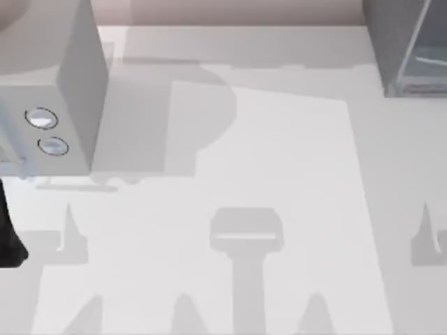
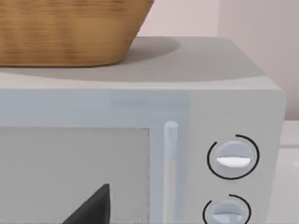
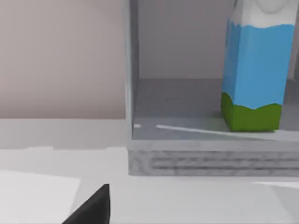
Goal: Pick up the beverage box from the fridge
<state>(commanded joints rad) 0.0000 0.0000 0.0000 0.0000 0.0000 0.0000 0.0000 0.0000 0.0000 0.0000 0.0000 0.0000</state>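
The right gripper (image 3: 88, 205) faces the fridge (image 3: 210, 158) at the table's far right corner; I cannot tell its finger state. It must reach in for the beverage box (image 3: 254, 74).

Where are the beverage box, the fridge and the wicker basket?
beverage box (image 3: 256, 70): right wrist view, on its blue side.
fridge (image 3: 210, 158): right wrist view, on its speckled base front.
wicker basket (image 2: 65, 32): left wrist view, on its woven wall.

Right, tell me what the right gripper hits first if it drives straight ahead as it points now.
Probably the fridge: the right wrist view faces its open front, so the base ledge or shelf floor comes first. The beverage box stands upright on that shelf, off to one side of the line. Depth is unclear.
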